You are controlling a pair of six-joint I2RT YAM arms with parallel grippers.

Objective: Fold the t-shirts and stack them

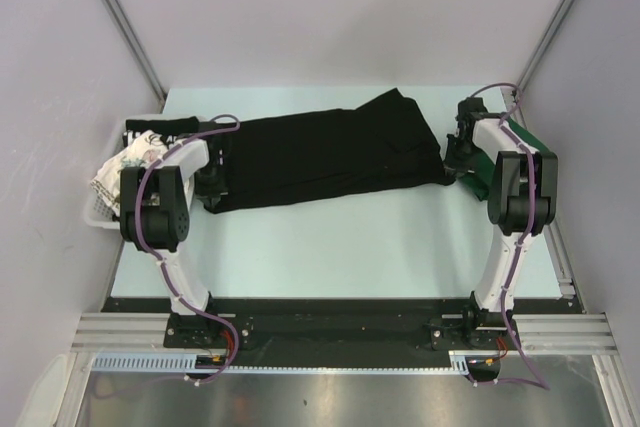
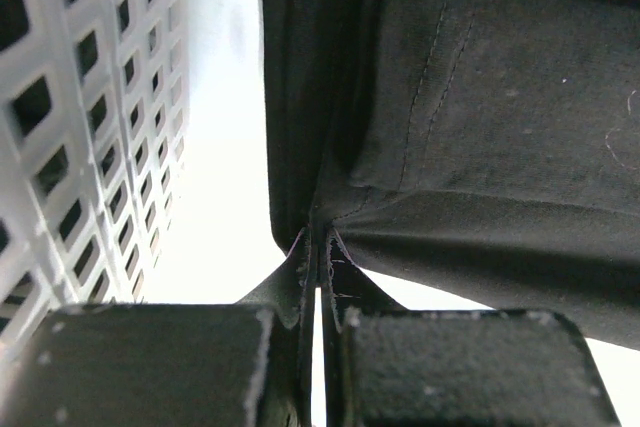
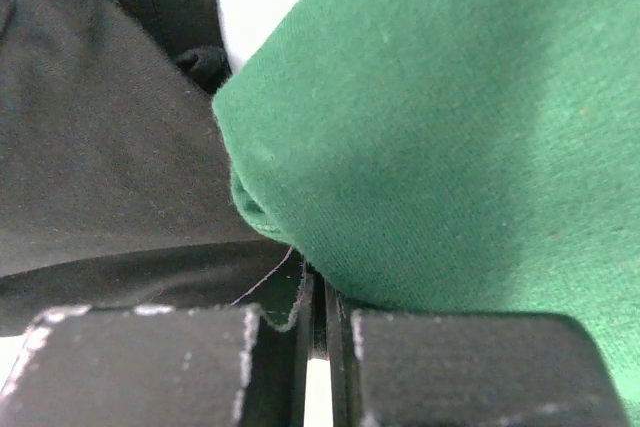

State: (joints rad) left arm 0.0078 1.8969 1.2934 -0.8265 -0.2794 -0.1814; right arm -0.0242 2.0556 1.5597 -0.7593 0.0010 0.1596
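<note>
A large plain black t-shirt (image 1: 320,157) lies spread across the back of the table. My left gripper (image 1: 213,184) is at its left edge, shut on a pinch of the black cloth (image 2: 480,97), fingertips together (image 2: 318,247). At the shirt's right edge my right gripper (image 1: 456,162) is shut on a black hem (image 3: 100,147), jaws closed (image 3: 318,292). A dark green t-shirt (image 1: 479,188) lies bunched beside and under the right arm and presses against the right finger (image 3: 450,127). A black t-shirt with white lettering (image 1: 160,133) and a white floral one (image 1: 118,173) sit in the basket.
The white slatted basket (image 1: 98,217) stands at the table's left edge, its wall (image 2: 70,127) close to my left gripper. Grey walls enclose the table on three sides. The pale table top (image 1: 340,247) shows bare in front of the black shirt.
</note>
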